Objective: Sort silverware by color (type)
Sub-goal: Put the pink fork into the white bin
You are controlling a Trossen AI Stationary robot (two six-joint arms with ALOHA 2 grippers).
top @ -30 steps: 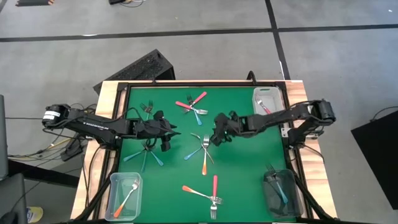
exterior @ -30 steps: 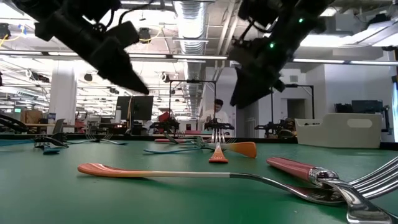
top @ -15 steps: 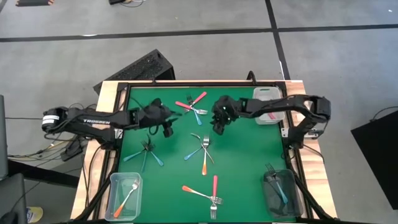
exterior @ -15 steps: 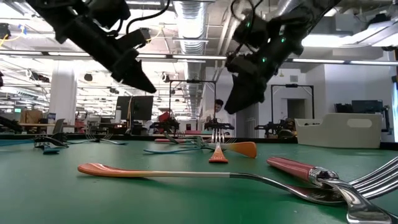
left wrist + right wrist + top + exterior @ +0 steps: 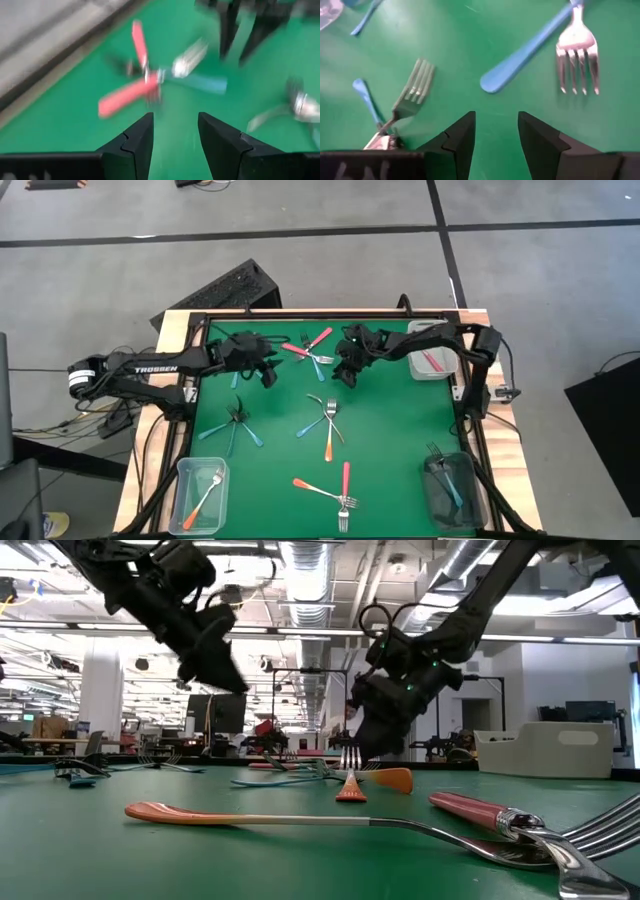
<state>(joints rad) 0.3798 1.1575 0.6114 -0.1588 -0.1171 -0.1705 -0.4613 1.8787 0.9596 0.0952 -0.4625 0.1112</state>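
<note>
The silverware lies in loose piles on the green mat. Pink-red and blue forks (image 5: 310, 350) cross at the far middle, also seen in the left wrist view (image 5: 135, 85). An orange and blue pile (image 5: 326, 425) sits in the centre, blue forks (image 5: 235, 425) at the left, and orange and pink-red ones (image 5: 335, 490) near the front. My left gripper (image 5: 269, 376) hovers open just left of the far pile. My right gripper (image 5: 344, 376) hangs open just right of it, low over a blue handle (image 5: 520, 55). Nothing is between either pair of fingers.
Clear bins stand at three corners: near left (image 5: 185, 480) with an orange fork, near right (image 5: 470, 490) with a blue fork, far right (image 5: 415, 340) with a pink-red fork. A raised black frame (image 5: 190, 410) rims the mat. Bare mat lies between the piles.
Both grippers have swung from the middle of the mat toward the far edge and now flank the far pile. The right one has also come down close to the mat and tipped downward. Both have stayed open, and no fork has moved.
</note>
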